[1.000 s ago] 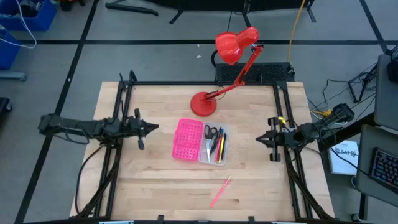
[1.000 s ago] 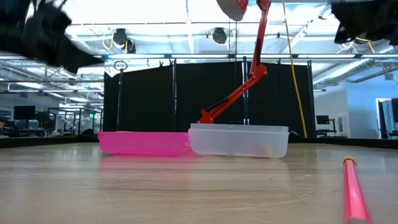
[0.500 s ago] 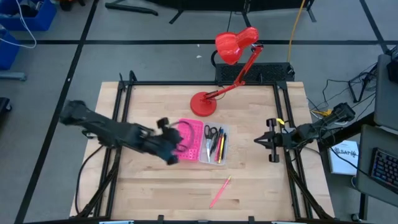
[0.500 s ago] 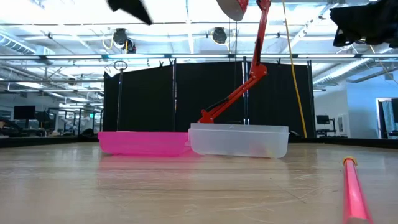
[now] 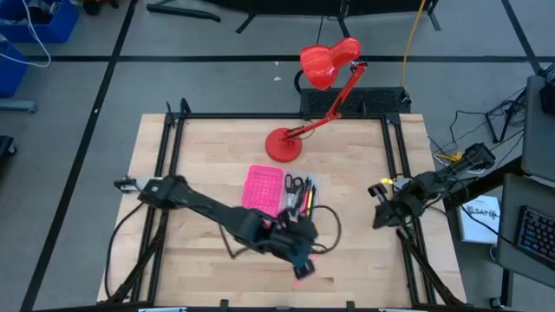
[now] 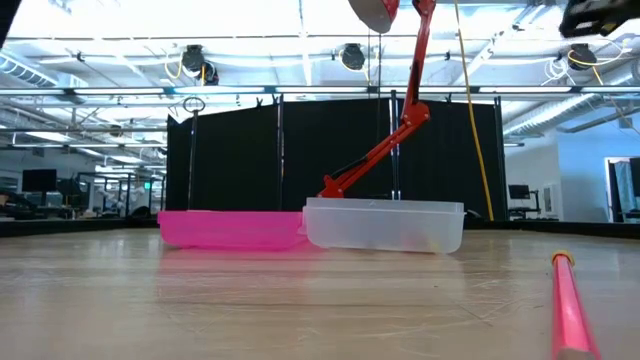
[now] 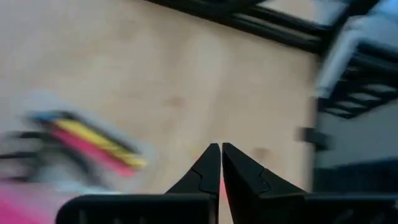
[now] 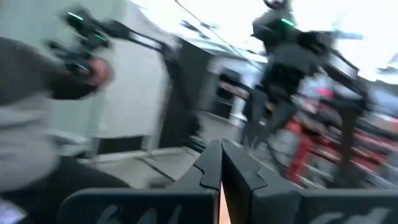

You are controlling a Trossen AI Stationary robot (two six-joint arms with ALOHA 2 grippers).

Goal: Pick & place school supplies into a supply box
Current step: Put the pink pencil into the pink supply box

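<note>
**Left arm reached over a lone pink pen beside the open supply box**

From above, one wooden table carried two dark arms. The left gripper stretched diagonally across the table to just in front of the supply box, which lay open: one pink half and one clear half. The clear half held one pair of scissors and several pens and pencils, too tightly packed to count. One pink pen lay apart, near the table's front edge, partly hidden by the left gripper. The right gripper sat at the table's right edge. One red desk lamp stood behind the box.

At table height, the two box halves sat side by side, and the one pink pen lay alone in the foreground at right.

The left wrist view showed that gripper's two fingers pressed together on nothing, over bare wood, with blurred pens nearby.

The right wrist view showed its two fingers likewise closed and empty.
</note>
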